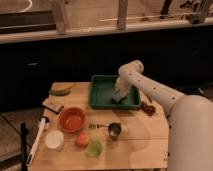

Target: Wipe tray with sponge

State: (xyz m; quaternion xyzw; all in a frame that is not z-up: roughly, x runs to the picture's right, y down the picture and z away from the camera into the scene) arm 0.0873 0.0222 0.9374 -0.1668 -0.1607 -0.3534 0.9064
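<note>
Wood counter [135, 145], near to far. Near edge, left of centre: small green cup [94, 148], an orange lump [81, 140] touching it on the left, then a white round container [54, 139]. Can't tell what's in either one. A white-handled brush [38, 139] lies along the near-left edge.

One row back: metal cup [114, 130] near the counter's middle, upright, contents not readable. A few small dark bits [97, 126] sit just left of it. Orange-red bowl [72, 120] is left of those; its inside shows only the same orange-red.

Left edge, further back: a flat dark-and-light packet [52, 106], and a yellow-green banana-shaped thing [61, 90] toward the far-left corner. Right edge: small dark red cluster [148, 107], just beside the tray's near-right corner.

Dark green tray [98, 95] sits at the far edge, centre-right, square to the counter. The only thing in it is the light-blue sponge [117, 98], on the floor of the tray's right half, close to the near wall.

The white arm [157, 92] comes in from the robot body at the right edge, rises to a bend above the tray's far-right corner, then drops steeply into the tray. The gripper [120, 92] points down, right on top of the sponge and touching it as far as I can see. Clamped or released: can't tell from here.
</note>
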